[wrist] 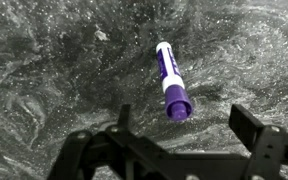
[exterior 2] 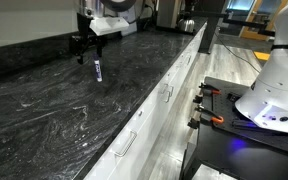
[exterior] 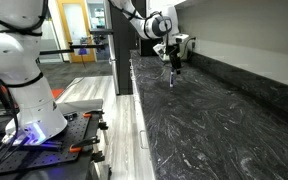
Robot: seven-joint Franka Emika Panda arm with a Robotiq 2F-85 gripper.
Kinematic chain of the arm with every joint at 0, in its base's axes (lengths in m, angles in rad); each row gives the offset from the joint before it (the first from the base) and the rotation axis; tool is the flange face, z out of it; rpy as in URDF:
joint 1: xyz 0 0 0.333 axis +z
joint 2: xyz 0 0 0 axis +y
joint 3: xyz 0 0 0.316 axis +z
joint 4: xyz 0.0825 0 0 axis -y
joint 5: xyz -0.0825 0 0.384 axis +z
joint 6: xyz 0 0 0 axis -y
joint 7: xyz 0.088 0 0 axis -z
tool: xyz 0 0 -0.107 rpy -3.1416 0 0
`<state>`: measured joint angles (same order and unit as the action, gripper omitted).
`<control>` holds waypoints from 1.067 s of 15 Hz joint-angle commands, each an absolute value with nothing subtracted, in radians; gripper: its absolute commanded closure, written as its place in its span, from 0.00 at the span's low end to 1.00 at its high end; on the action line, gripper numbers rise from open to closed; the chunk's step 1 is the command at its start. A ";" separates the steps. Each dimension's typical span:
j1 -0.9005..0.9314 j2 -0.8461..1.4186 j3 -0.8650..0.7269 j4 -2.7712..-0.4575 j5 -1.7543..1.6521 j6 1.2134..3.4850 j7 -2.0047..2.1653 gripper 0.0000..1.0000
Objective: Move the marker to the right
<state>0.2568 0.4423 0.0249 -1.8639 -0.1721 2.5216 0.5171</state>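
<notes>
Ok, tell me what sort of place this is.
Probably an office kitchenette or break room: a long dark marbled countertop, white cabinet drawers with handles beneath it, and what look like appliances at the far end.

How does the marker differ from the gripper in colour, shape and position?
Colour: the marker is purple with a white end; the gripper is black. Shape: the marker is one slim cylinder; the gripper has two fingers spread open. Position: the marker rests on the countertop; the gripper hangs above it, not touching. Both are over the same dark marbled surface.
</notes>
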 commanded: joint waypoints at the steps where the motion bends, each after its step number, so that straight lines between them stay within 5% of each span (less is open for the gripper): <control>1: 0.264 0.472 0.020 -1.814 -0.133 2.478 0.501 0.00; 16: 0.258 0.454 0.031 -1.820 -0.072 2.381 0.483 0.00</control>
